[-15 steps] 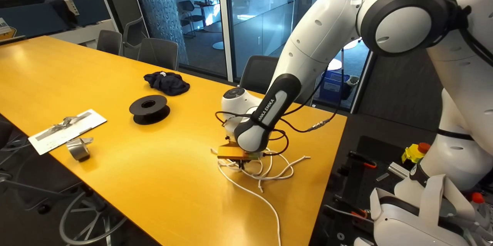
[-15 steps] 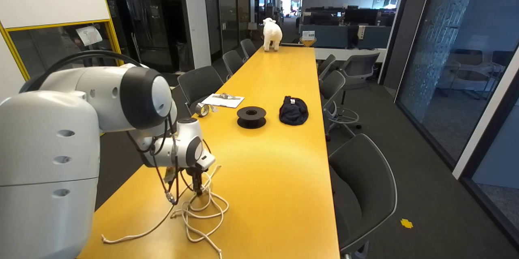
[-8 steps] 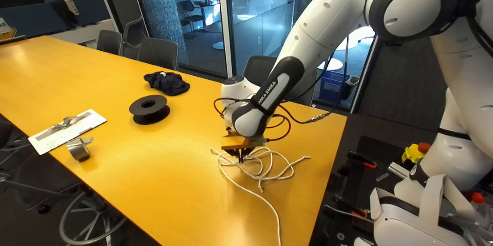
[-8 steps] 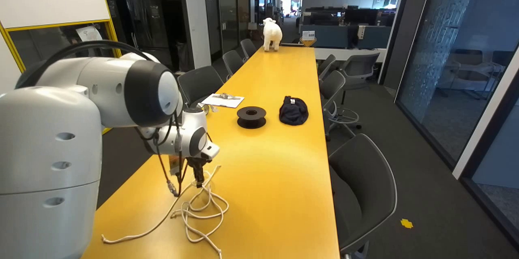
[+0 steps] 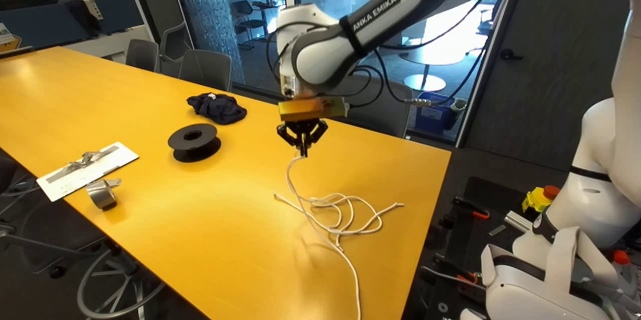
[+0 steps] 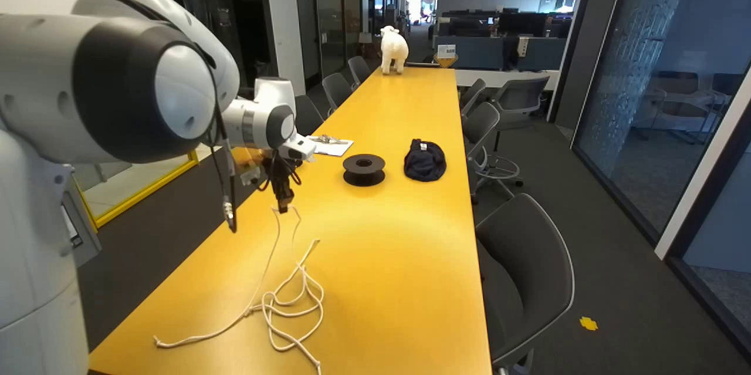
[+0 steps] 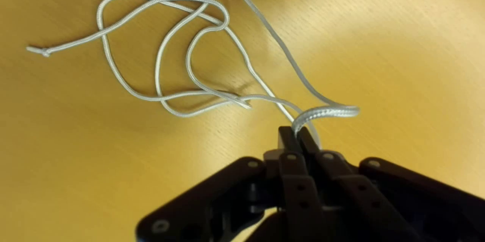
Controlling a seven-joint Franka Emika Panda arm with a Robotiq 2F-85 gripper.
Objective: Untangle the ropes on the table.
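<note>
Clenched on 1 of the ropes above the table, the gripper could, by pulling too hard, cinch their loose crossings lying on the table into a knot.

There's a black spool near a dark cloth bundle, a tape roll just beside a white sheet, and a white animal figure farther off.

I hold a bend of the thin white ropes up off the glossy yellow table; their other lengths lie in loose, crossing loops at its near end.
</note>
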